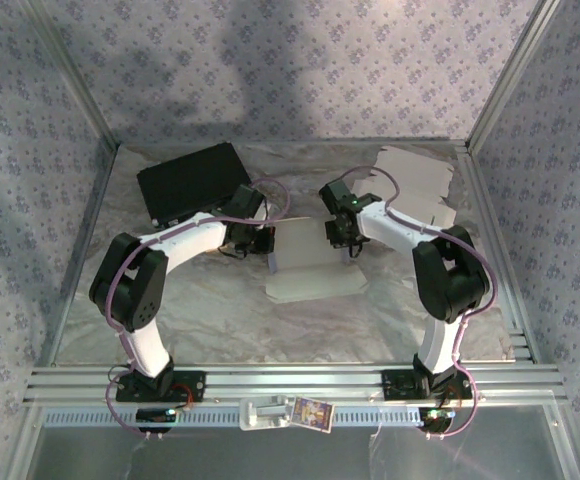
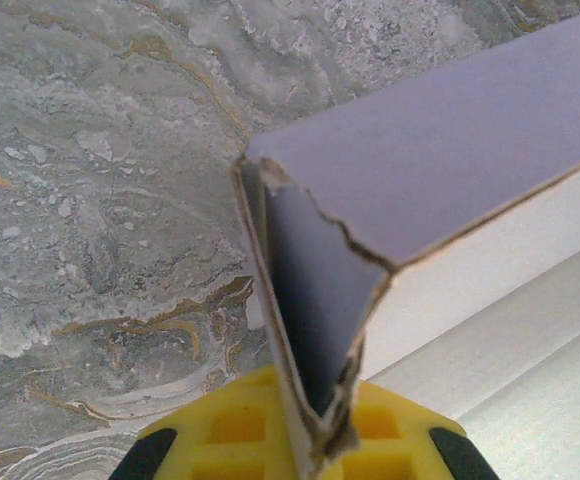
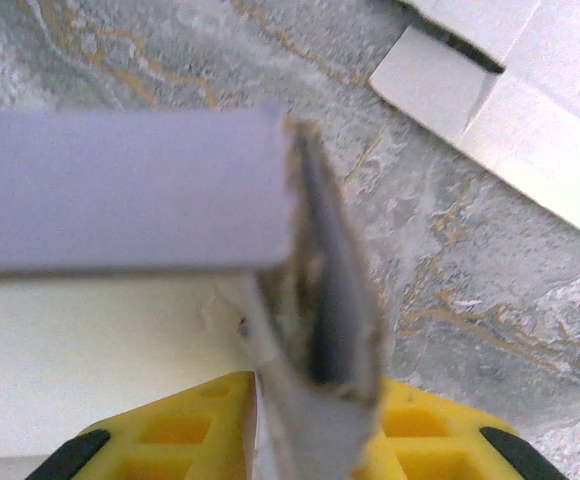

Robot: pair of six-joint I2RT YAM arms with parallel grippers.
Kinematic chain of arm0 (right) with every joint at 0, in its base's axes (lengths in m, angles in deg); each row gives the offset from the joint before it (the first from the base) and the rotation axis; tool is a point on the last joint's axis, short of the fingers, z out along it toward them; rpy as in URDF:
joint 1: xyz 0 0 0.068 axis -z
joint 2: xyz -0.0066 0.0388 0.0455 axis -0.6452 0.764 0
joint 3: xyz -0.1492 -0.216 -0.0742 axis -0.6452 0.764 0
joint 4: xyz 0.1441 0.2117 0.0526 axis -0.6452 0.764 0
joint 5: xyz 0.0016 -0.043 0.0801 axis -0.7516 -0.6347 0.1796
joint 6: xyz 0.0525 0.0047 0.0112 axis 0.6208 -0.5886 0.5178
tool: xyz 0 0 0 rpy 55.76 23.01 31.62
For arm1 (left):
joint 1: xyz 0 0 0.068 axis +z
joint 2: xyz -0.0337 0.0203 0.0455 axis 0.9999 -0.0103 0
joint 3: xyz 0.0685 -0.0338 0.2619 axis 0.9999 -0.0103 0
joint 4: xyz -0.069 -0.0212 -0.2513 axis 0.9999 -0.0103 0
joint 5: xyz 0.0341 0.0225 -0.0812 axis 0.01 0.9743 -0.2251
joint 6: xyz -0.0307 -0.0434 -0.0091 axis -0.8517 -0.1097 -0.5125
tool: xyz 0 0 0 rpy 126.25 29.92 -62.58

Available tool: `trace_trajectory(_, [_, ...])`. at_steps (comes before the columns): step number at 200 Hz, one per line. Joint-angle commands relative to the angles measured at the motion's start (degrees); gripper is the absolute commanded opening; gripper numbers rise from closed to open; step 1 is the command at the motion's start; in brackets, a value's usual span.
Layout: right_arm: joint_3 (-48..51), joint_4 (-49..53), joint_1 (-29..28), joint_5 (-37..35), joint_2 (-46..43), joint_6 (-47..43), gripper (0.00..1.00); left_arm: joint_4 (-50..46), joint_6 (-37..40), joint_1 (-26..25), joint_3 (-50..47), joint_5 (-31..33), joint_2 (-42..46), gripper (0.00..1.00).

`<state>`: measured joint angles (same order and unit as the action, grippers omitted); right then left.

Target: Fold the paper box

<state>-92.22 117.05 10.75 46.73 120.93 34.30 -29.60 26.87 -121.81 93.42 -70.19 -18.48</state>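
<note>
On the marbled desk, the half-formed paper box sits at centre between the two arms, its back wall raised. Made of light, thin cardboard with frayed edges, it looks easily torn, stiff only along its creases and best held at the end walls. The left gripper has its jaws pressed together on the left corner flap; the right end flap stands between the jaws of the right gripper, grip impossible to tell

- Tabletop: grey, marbled surface.
- Paper box: white, partly folded, at the centre.
- Black box: flat, far-left corner.
- Cardboard blank: unfolded, far-right corner.
</note>
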Motion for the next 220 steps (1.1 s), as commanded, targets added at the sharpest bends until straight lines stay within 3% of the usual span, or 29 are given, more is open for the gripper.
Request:
trace_trajectory(1, [-1.89,0.07,0.69,0.35,-1.38,-0.56,0.24,-0.83,1.18,-0.47,1.44,1.88,-0.41,0.00])
trace_trajectory(50, [-3.37,1.96,0.35,-2.17,0.93,0.36,0.14,-1.15,1.25,-0.42,2.06,1.94,-0.72,0.00])
trace_trajectory(95, [-9.17,11.22,-2.86,-16.93,5.25,5.84,0.00,-1.65,0.38,-0.54,3.02,2.62,-1.03,0.00])
trace_trajectory(121, [-15.42,23.24,-4.49,-25.33,11.00,13.49,0.00,-2.02,-0.29,-0.55,3.79,2.83,-1.60,0.00])
trace_trajectory(160, [-18.76,27.71,-6.40,-29.35,13.03,16.37,0.00,-1.89,-1.57,-0.48,4.17,2.58,-2.06,0.00])
trace_trajectory(220, [-18.68,26.80,-5.99,-26.16,14.07,15.94,0.00,-0.65,-3.12,0.41,3.73,0.96,-2.06,0.00])
